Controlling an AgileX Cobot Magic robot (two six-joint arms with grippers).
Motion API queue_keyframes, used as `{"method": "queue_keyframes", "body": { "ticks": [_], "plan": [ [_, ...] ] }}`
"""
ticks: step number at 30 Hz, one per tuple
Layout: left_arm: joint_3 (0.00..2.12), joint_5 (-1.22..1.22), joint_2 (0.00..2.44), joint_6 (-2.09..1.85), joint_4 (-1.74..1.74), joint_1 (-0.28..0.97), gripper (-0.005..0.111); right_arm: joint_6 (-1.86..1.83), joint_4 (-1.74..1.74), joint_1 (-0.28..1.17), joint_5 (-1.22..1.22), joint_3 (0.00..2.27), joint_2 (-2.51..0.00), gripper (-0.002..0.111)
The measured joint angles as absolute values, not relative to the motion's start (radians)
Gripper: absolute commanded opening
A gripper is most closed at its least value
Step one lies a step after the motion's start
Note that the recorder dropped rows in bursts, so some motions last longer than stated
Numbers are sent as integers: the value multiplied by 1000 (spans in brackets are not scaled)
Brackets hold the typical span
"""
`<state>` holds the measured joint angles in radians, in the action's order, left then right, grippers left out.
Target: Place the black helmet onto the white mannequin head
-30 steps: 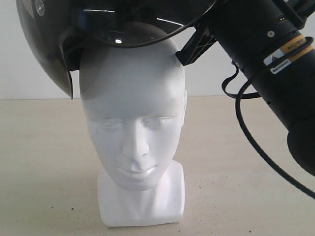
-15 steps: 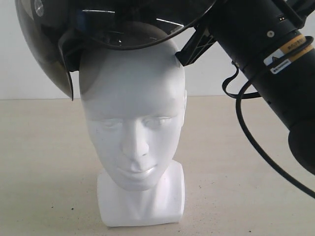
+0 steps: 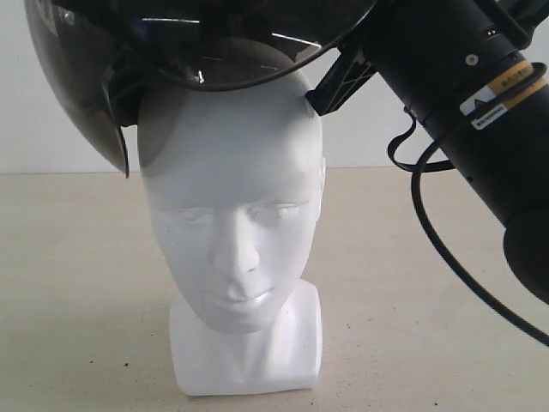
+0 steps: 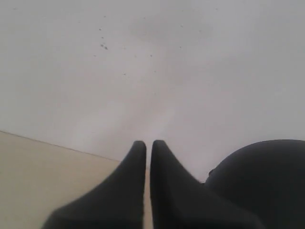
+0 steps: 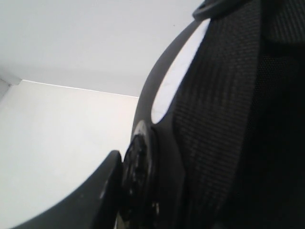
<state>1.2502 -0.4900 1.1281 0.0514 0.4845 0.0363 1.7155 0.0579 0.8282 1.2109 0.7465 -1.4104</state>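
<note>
— Well, where is the black helmet (image 3: 214, 39) right now?
— We see it up on top of the white mannequin head (image 3: 232, 197). It sits tipped on the crown and is not pulled down. Its smoky visor (image 3: 81, 103) hangs past one side of the forehead.
— Who has hold of it?
— Our right gripper (image 3: 336, 84) is at the rim. In the right wrist view one finger (image 5: 102, 191) presses on the outside of the shell. The other finger is hidden behind the padded lining. We think they pinch the rim, but we only see half the pinch.
— And our left gripper (image 4: 148, 151)?
— Its two tips almost touch, with nothing between them. It points at the wall (image 4: 143, 57).
— How will the helmet feel?
— We think it is hard and smooth outside, so it may slip. It looks a bit heavy and lopsided with the visor on. The rim is the best place to hold it. The head may tip on its small base if we push sideways.
— What can't we see?
— The helmet's top is cut off. We cannot tell how much of the inside touches the head.
</note>
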Motion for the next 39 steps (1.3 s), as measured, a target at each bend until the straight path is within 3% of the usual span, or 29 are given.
{"method": "queue_keyframes", "body": {
  "ticks": [7, 11, 17, 25, 39],
  "plan": [
    [1521, -939, 1440, -582, 1112, -197, 4, 1709, 62, 828, 1211, 746, -1410, 0],
    [1633, -1161, 1664, -720, 1296, -242, 4, 1708, 64, 828, 1211, 746, -1410, 0],
    [1653, -1192, 1798, -870, 1378, -196, 4, 1703, 66, 828, 1211, 746, -1410, 0],
    [1662, -1212, 1798, -990, 1410, -57, 4, 1701, 64, 828, 1211, 746, -1410, 0],
    [1662, -1081, 1735, -909, 1311, 8, 4, 1707, 69, 828, 1213, 743, -1408, 0]
  ]
}}
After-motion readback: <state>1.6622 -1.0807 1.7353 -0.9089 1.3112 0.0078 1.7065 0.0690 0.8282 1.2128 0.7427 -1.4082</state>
